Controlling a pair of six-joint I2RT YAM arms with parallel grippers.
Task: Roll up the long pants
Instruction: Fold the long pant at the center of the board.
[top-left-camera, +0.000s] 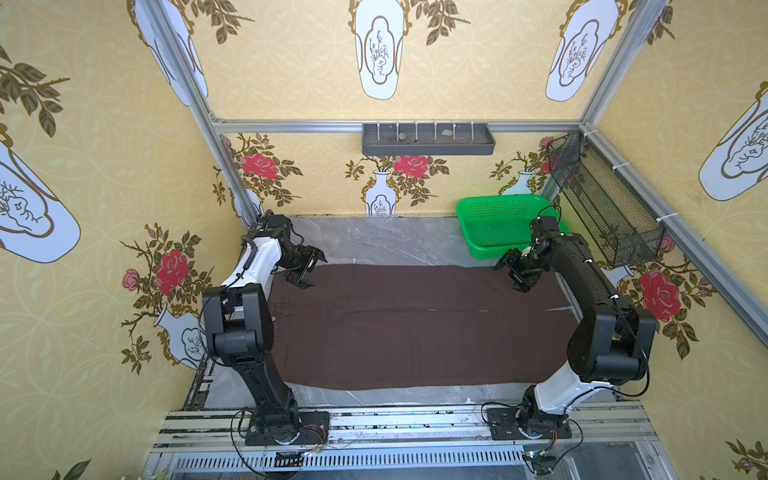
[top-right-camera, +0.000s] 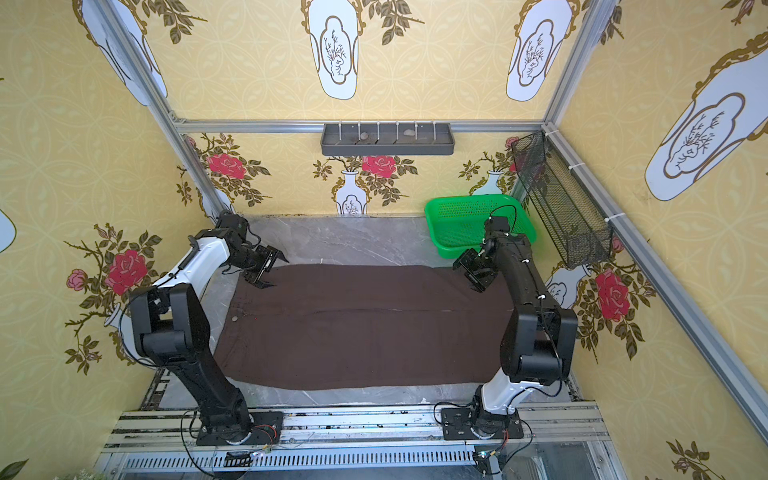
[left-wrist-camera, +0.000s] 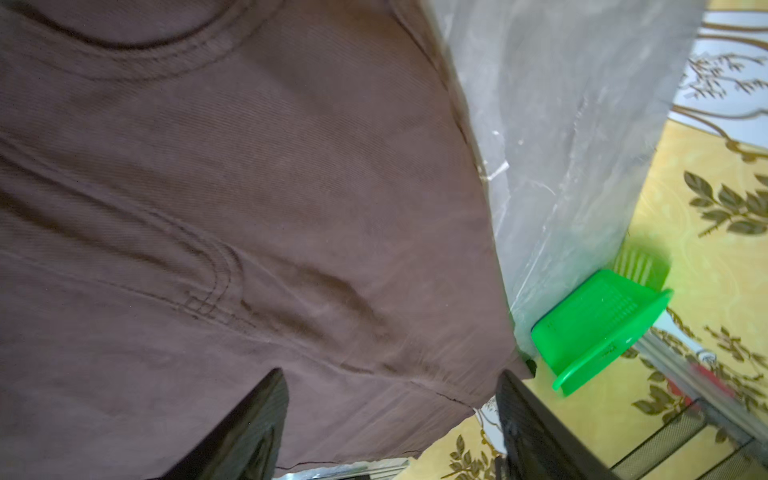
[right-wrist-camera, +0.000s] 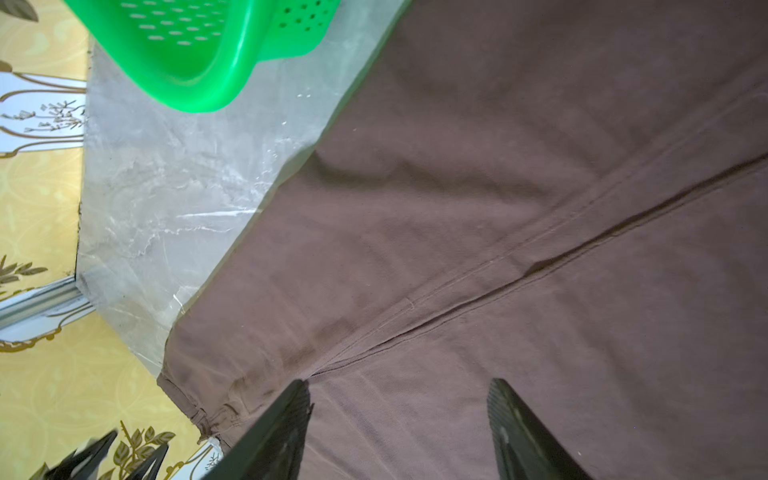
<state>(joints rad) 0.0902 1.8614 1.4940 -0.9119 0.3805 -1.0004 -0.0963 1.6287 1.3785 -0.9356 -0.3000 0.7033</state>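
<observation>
**Desk:** What's on your left?

**Me:** I see my left gripper (top-left-camera: 312, 272) over the far left corner of the long pants (top-left-camera: 415, 332), a dark brown pair of soft fabric trousers. Its fingers are released, with nothing between them.

**Desk:** How do the trousers lie?

**Me:** They're flat on the grey marbled tabletop (top-left-camera: 374, 241). The waist is to the left, and the legs run side by side to the right.

**Desk:** And the right?

**Me:** My right gripper (top-left-camera: 511, 277) hovers above the far right corner by the hem, fingers spread and gripping nothing. Near it I see a green perforated plastic basket (top-left-camera: 490, 226) in the table's far right corner. A black wire mesh basket (top-left-camera: 602, 208) hangs on the right wall.
</observation>
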